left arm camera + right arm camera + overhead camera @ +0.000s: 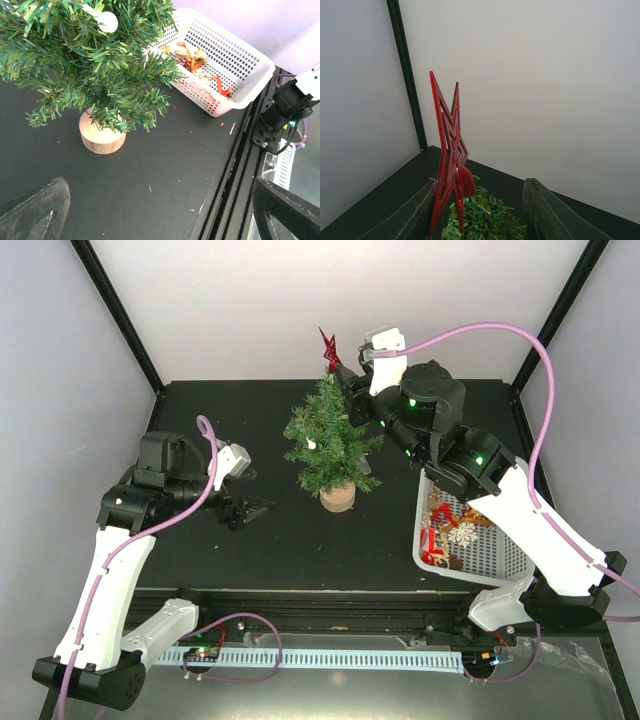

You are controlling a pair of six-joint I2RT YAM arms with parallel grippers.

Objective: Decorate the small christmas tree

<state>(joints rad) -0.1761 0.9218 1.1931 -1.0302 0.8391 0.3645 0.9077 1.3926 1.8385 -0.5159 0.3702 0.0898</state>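
Black table [250, 550]: small christmas tree [330, 440] central, basket [505, 558] right edge.

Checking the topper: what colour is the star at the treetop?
Red star, best in right wrist view.

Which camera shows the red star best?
The right wrist view: the red star looms large, above the small christmas tree. The top external view shows it tiny at the treetop; the left wrist view misses it.

- Pale, plain walls [545, 75], evenly lit, rise beyond the jaws of the right gripper [481, 182].
- A black corner post [406, 75] stands left of those jaws.
- A black tabletop [150, 150] lies under the jaws of the left gripper [159, 182].
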